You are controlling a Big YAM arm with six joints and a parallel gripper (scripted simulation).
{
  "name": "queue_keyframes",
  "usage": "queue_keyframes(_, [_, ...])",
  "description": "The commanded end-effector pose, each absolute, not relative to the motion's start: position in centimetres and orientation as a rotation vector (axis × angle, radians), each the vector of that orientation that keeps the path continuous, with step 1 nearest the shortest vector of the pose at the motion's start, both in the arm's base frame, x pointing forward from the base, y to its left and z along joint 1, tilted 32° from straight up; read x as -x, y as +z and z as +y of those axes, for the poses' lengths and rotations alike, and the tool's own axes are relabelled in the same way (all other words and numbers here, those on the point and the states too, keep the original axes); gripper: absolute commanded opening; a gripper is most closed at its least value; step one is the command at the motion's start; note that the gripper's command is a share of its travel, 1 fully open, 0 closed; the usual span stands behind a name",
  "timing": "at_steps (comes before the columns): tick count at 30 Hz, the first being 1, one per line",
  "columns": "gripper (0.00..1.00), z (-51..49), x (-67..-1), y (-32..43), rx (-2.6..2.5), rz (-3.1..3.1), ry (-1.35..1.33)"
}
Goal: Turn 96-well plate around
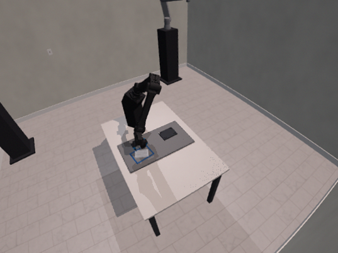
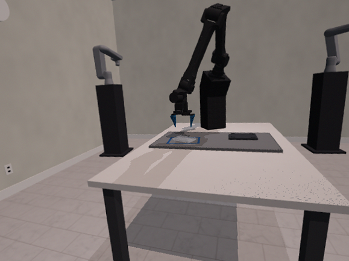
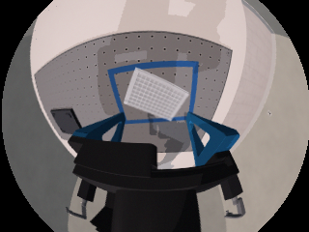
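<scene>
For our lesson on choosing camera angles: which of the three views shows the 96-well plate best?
The wrist view: it looks straight down on the 96-well plate, showing its well grid and its skewed lie inside the blue B1 outline. The top view shows only a small white patch; the exterior view shows it edge-on and low.

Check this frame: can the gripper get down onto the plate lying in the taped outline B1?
Probably yes. The gripper hangs open just above the plate, which lies bare and skewed inside the blue taped outline. Nothing stands between them, though the wrist may need turning to match the plate's sides.
</scene>
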State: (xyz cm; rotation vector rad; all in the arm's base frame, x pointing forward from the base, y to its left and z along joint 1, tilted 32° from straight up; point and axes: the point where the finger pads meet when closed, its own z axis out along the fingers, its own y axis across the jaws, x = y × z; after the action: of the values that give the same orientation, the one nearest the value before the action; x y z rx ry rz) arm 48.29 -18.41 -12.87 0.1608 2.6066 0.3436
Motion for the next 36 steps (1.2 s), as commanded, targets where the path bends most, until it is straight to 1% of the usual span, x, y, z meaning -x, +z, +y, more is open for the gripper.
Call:
queue_keyframes(1, [1.0,-17.94,-47.75,-13.77,-0.325,2.627,0.406])
queue_keyframes(11, [1.0,-17.95,-47.75,-13.77,-0.768,2.574,0.512])
queue_keyframes(36, [1.0,-17.92,-47.71,-13.79,-0.769,2.575,0.512])
